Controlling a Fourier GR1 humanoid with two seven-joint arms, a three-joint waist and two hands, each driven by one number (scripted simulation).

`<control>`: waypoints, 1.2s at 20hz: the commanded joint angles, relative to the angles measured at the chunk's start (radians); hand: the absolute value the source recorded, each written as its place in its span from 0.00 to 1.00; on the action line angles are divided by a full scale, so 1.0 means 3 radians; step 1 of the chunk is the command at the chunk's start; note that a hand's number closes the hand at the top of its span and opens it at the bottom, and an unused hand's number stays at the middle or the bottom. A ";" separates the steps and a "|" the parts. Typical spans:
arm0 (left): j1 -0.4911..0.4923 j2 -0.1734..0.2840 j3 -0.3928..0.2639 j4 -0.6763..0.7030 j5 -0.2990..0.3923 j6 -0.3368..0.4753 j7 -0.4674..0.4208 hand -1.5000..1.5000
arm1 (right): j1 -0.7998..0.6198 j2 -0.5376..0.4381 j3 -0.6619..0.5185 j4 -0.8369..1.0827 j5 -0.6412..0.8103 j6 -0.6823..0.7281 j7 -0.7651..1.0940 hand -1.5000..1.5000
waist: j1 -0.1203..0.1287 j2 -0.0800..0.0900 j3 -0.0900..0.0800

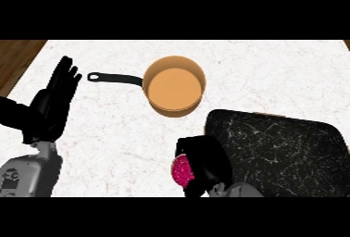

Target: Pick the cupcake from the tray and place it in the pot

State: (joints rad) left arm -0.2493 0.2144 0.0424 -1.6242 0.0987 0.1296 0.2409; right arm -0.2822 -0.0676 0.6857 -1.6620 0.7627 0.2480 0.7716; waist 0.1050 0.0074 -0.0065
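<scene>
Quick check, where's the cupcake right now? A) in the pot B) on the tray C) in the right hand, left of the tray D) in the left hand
C: the right hand is curled round the pink cupcake just off the dark tray's left edge; the pot holds nothing.
</scene>
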 commanded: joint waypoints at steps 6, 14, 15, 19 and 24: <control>-0.0146 -0.0043 -0.0122 0.0115 -0.0035 -0.0061 -0.0002 0.50 | -0.0995 0.0222 0.0608 0.0142 -0.0063 -0.0663 0.0862 1.00 | 0.0160 -0.0006 0.0007; -0.0114 -0.0051 -0.0099 0.0139 -0.0004 -0.0060 0.0042 0.50 | -0.1896 0.0224 0.0404 0.0207 0.0602 -0.1412 0.1513 1.00 | 0.0086 -0.0084 -0.0002; -0.0075 -0.0073 -0.0113 0.0176 -0.0026 -0.0053 -0.0021 0.50 | -0.2053 0.0224 0.0334 0.0208 0.0691 -0.1409 0.1564 1.00 | 0.0072 -0.0088 -0.0008; -0.0134 -0.0035 -0.0094 0.0195 -0.0076 -0.0032 -0.0047 0.50 | -0.2394 0.0224 0.0166 0.0319 0.0797 -0.1608 0.1833 1.00 | 0.0053 -0.0065 0.0000; -0.0162 -0.0065 -0.0050 0.0257 -0.0032 -0.0010 -0.0015 0.50 | -0.2809 0.0223 0.0006 0.0642 0.0861 -0.1588 0.2119 1.00 | 0.0028 -0.0040 -0.0001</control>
State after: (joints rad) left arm -0.2963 0.1996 0.0237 -1.5571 0.0828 0.1273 0.2345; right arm -1.0237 -0.0135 0.7232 -1.5257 1.0089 -0.1590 1.1660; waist 0.1141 -0.0103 -0.0069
